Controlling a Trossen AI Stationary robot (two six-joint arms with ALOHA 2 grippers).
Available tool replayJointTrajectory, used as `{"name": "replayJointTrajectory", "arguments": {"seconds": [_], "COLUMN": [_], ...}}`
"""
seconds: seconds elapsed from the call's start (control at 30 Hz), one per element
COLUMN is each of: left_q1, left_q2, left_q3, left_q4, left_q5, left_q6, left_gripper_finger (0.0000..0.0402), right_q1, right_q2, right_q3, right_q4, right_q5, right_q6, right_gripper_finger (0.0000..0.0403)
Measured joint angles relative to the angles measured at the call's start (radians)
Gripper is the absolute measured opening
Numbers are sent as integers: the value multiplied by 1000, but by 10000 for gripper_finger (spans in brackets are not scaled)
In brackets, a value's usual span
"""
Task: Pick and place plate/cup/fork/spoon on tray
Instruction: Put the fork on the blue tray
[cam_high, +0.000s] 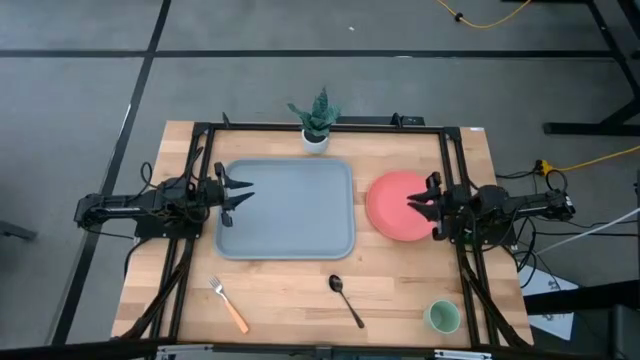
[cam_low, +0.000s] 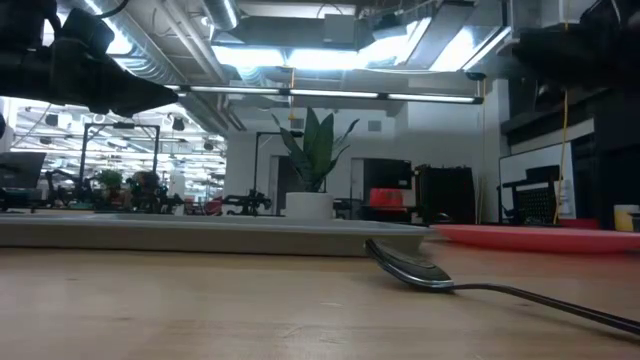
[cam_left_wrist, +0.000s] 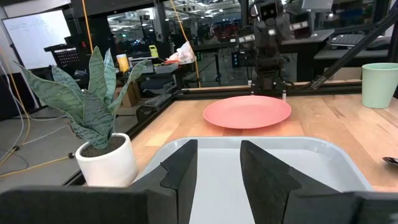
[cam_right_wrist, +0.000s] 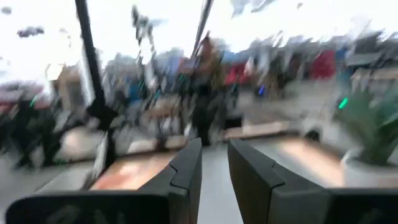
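Lying flat, the stiff, slick plate (cam_high: 398, 206) needs a rim pinch; right gripper (cam_high: 415, 204) hovers there, fingers narrowly parted.

tray (cam_high: 287, 236): light blue-grey, plain
plate (cam_high: 392, 212): coral red, plain
cup (cam_high: 442, 317): pale mint green
fork (cam_high: 228, 304): silver tines, orange handle
spoon (cam_high: 346, 300): shiny silver
plant (cam_high: 317, 113): green leaves banded with darker green, pale edges
pot (cam_high: 316, 141): white
table (cam_high: 290, 290): light wood with visible grain
left gripper (cam_high: 237, 194): black
right gripper (cam_high: 420, 204): black
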Motion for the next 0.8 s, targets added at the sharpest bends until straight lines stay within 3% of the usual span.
{"name": "replayJointTrajectory", "arguments": {"seconds": [0.27, 0.57, 0.8], "left_q1": [0, 0, 0], "left_q2": [0, 0, 0], "left_q3": [0, 0, 0], "left_q4": [0, 0, 0], "left_q5": [0, 0, 0], "left_q6": [0, 0, 0], "left_gripper_finger": [116, 116, 116], "right_q1": [-1, -77, -255], "right_q2": [2, 2, 48], "right_q3": [0, 0, 42], "right_q4": [194, 793, 797], "right_q5": [58, 475, 427], "right_q6": [-36, -771, -780], "right_gripper_finger": [83, 83, 83]}}
